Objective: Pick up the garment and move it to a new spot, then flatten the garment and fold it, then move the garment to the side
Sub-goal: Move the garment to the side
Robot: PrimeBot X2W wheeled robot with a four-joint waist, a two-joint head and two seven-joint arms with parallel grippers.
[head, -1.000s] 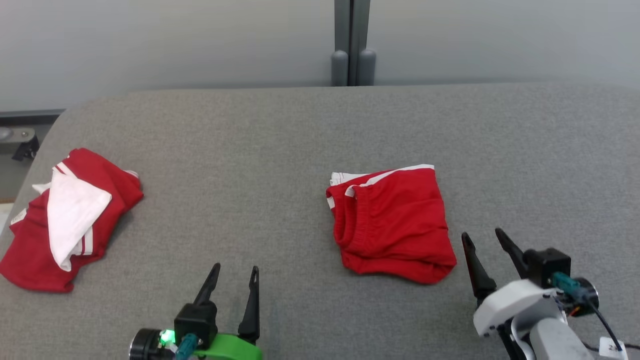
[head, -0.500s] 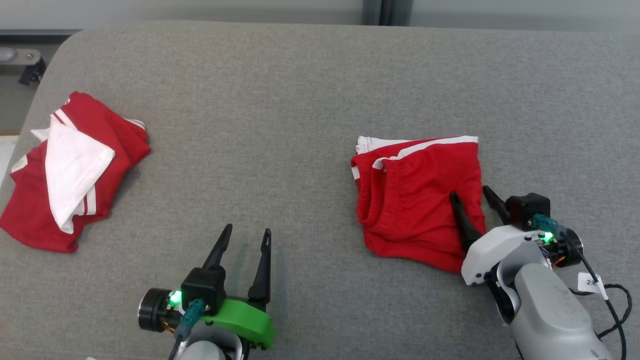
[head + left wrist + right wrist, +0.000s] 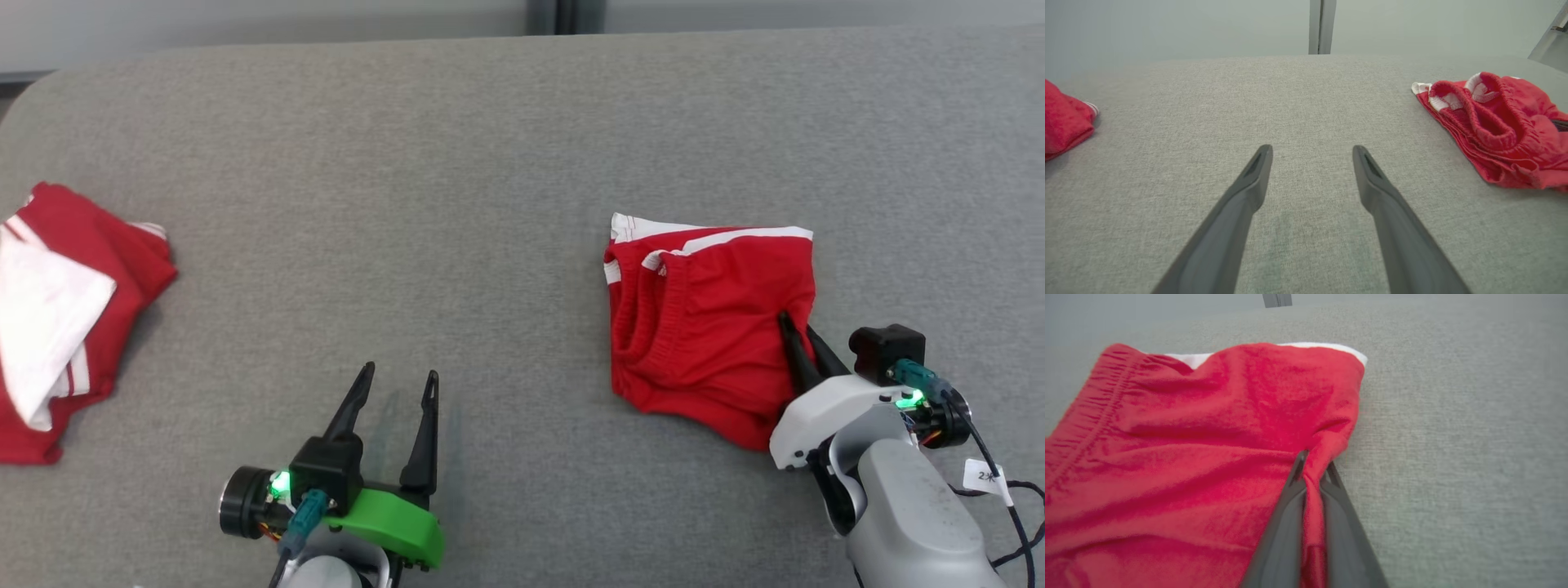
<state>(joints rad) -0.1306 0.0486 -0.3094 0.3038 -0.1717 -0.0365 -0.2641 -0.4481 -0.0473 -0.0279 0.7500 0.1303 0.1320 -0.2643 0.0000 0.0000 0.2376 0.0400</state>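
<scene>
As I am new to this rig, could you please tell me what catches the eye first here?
Folded red shorts with white trim lie right of centre on the grey fabric surface, the right gripper shut on their right edge. A crumpled red-and-white garment lies at far left; the left gripper hangs open.

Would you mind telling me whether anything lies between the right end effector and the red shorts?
Nothing visible does: the right end effector is shut on a pinched fold of the red shorts, at their right edge.

Head view: high, steeply down. Left wrist: low, forward. Right wrist: close on red shorts [image 3: 1208, 437], shared by all.
</scene>
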